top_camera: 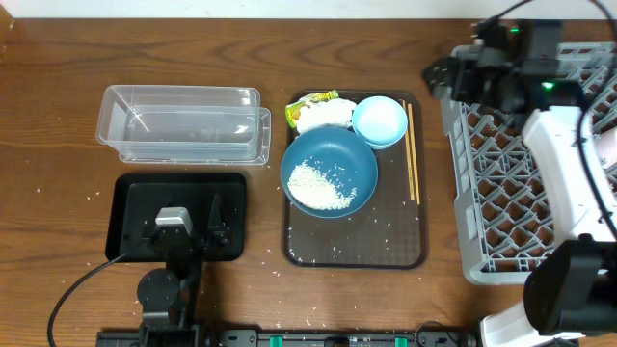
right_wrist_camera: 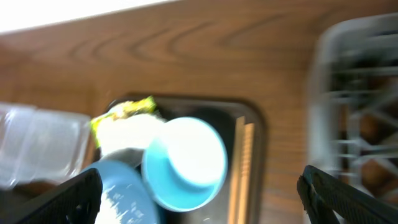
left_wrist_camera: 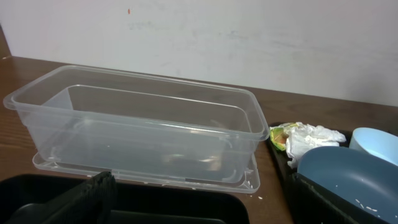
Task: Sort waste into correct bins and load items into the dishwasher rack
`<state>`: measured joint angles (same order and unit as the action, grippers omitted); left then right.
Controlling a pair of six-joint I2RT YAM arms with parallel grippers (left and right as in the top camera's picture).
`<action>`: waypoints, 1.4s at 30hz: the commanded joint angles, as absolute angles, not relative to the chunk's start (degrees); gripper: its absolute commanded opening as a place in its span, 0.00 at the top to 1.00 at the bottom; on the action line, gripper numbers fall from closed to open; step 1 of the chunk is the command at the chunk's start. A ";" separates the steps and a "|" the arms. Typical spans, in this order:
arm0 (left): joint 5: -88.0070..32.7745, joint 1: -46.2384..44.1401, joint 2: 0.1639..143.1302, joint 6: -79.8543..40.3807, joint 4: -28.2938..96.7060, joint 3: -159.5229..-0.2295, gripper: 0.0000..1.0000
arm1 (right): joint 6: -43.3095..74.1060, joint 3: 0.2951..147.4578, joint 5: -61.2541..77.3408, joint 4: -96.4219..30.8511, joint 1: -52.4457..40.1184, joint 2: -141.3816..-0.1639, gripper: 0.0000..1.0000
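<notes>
Overhead: chopsticks [top_camera: 412, 152] just inside tray [top_camera: 386, 246] rim

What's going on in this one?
Neither arm holds anything. The right gripper hangs open between the brown tray and the dishwasher rack; the left gripper sits open over the black tray. The dark-blue bowl of rice, light-blue bowl, tissue and chopsticks all lie on the brown tray.
</notes>
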<state>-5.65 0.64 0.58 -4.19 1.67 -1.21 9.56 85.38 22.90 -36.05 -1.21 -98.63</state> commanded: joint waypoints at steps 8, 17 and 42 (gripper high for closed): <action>-6.66 0.91 0.23 -3.44 3.60 -0.23 0.11 | 8.93 85.27 22.48 -37.65 -13.13 -98.17 0.01; -6.66 0.91 0.23 -3.44 3.62 -0.23 0.11 | 8.93 85.27 20.53 -35.00 -16.75 -98.17 0.01; -6.66 0.91 0.23 -3.44 3.62 -0.23 0.11 | 17.34 85.27 -5.30 -46.04 -16.78 -98.28 0.45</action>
